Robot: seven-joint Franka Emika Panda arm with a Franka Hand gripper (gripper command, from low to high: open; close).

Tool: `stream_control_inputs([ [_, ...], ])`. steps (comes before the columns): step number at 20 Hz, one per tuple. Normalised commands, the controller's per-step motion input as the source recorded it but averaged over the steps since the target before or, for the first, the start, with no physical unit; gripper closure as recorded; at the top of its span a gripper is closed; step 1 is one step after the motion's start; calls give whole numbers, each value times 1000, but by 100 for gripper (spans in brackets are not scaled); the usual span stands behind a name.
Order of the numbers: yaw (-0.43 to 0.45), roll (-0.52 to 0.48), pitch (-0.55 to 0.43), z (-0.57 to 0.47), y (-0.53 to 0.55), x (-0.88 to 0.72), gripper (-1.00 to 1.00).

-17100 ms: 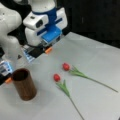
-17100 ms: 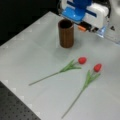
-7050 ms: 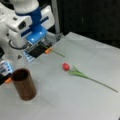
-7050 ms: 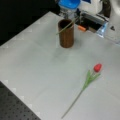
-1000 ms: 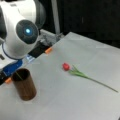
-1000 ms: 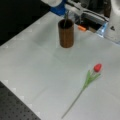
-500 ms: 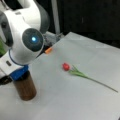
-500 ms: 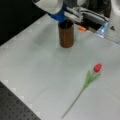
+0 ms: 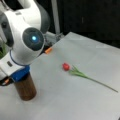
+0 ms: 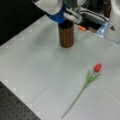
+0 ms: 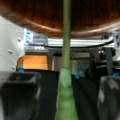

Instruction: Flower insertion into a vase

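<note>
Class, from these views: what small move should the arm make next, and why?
Probably draw the gripper straight back from the dark reddish-brown cylindrical wooden vase: in the wrist view its fingers stand clear of the green flower stem, which reaches the vase's rim.

A white table [image 9: 82, 50] carries the brown vase [image 9: 25, 88] standing upright near its edge, and, well apart from it, a red flower [image 10: 87, 82] lying flat.

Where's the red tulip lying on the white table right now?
In both front views the red tulip lies flat on the white table, apart from the reddish-brown vase.
</note>
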Motion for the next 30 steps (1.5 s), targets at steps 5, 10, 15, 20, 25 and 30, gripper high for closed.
stream_control_inputs([
  [5,-3,-98,6,67,63,212,-100],
  [10,39,-102,-105,53,90,143,-100],
  [15,139,-132,-424,175,286,40,-100],
  [20,66,-74,-272,37,267,-127,-100],
  [25,183,199,-759,-93,276,-146,-100],
  [30,91,234,-629,11,489,-254,-100],
])
